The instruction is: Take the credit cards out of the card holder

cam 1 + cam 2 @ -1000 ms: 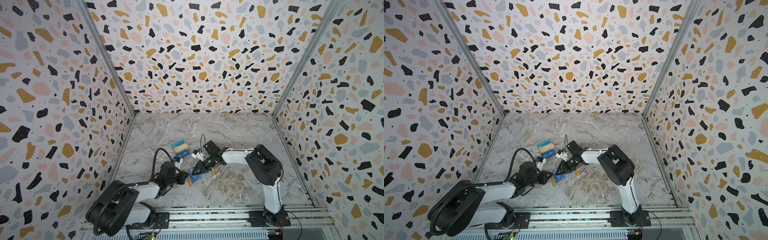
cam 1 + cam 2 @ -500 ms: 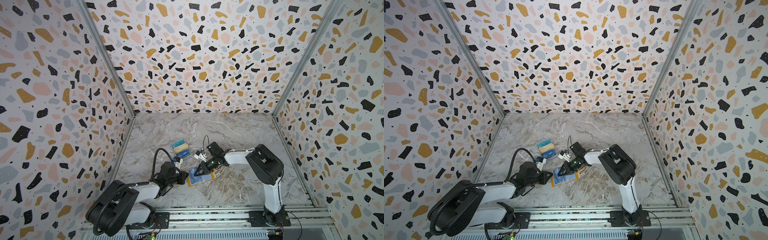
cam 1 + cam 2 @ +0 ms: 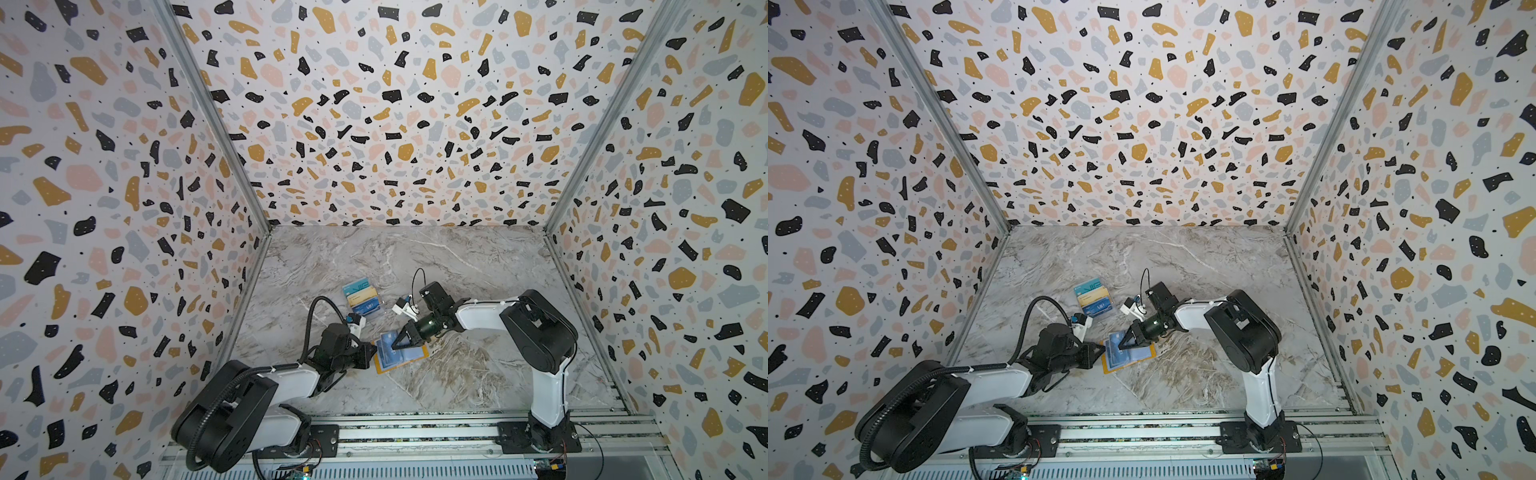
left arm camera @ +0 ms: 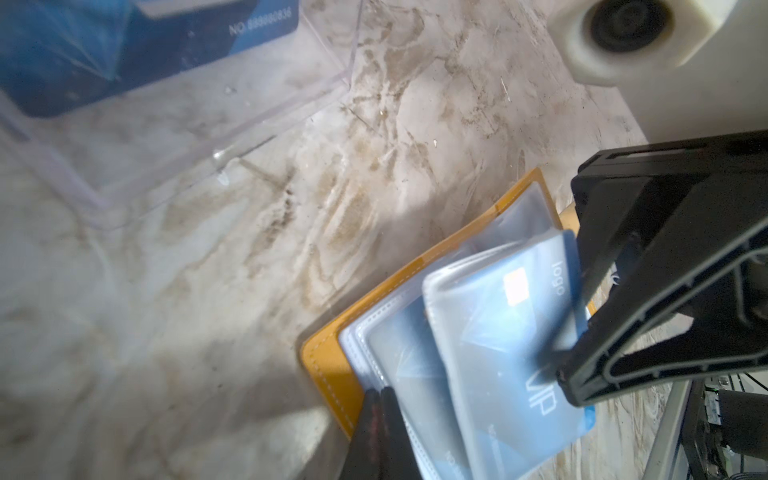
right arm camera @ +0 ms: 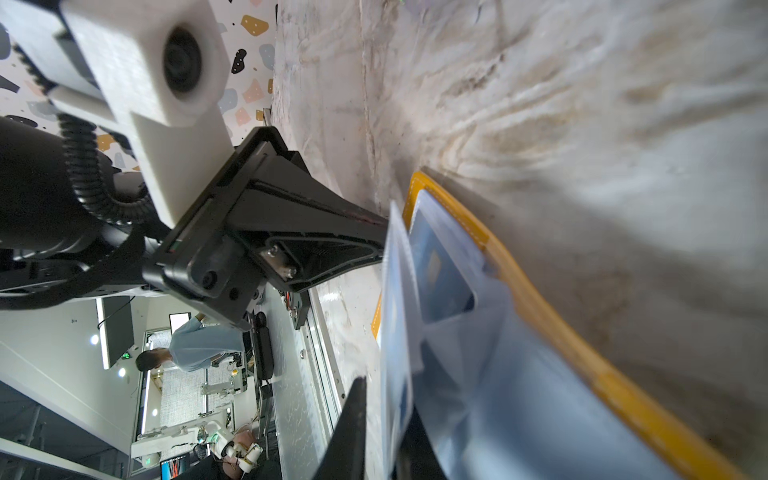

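**Item:** card holder (image 3: 417, 356), yellow cover, clear plastic leaves, lying open on the marble table (image 3: 415, 266) between the two arms.

**Step in hand:** extraction of one card from its sleeve. Judged partway through the task.
- Three credit cards (image 3: 361, 298) already out, stacked in a clear tray (image 4: 291, 112) near the holder, on its far side.
- At least one further blue card visible in a lower leaf.

**Left gripper (image 3: 372, 354):** jaws together, clamped on the edge of the plastic leaves, pinning the holder down.

**Right gripper (image 3: 397, 343):** jaws drawn close on either side of the raised leaf bearing the blue card (image 4: 519, 332). Pressing on it or not: cannot tell.

**Next move, as judged:**
- Firm pinch on the card alone, not on the sleeve film.
- Straight pull along the sleeve's opening, left grip unrelaxed.
- Risk: whole leaf lifting with the card.

**Writing:**
- "VIP" and "logo" in white on the blue card, beside a white chip.
- "VIP" on the teal and dark blue cards in the tray.
- "NO." plus a string of digits on the dark blue one, partly blurred.
- No brand name legible.
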### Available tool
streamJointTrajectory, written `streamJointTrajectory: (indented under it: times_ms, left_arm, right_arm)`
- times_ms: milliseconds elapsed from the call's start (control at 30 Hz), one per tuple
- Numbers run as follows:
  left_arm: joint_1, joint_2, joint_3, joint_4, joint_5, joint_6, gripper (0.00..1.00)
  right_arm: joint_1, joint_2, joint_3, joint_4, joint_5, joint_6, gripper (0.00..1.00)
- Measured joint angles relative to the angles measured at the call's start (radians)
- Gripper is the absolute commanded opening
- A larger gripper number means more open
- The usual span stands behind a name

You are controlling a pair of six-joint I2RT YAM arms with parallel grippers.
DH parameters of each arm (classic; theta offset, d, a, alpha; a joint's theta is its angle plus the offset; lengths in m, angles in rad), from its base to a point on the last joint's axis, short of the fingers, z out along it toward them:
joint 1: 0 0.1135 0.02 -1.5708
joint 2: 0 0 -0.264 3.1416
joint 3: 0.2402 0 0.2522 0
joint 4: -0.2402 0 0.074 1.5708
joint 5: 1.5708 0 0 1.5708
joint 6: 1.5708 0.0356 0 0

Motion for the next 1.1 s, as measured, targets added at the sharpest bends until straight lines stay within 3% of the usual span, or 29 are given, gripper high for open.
streamJointTrajectory:
  times_ms: [800, 967, 1100]
  left_arm:
    - [0.0, -0.003, 0.0, -0.003, 0.0, 0.0, 0.01]
    - [0.0, -0.024, 0.0, -0.027, 0.0, 0.001, 0.11]
    - [-0.002, -0.057, -0.012, -0.032, 0.003, 0.003, 0.26]
  right_arm:
    - [-0.043, -0.037, -0.027, -0.028, 0.017, -0.024, 0.07]
    - [-0.054, -0.061, -0.027, -0.095, 0.07, -0.062, 0.04]
    - [-0.066, -0.092, -0.02, -0.165, 0.128, -0.1, 0.03]
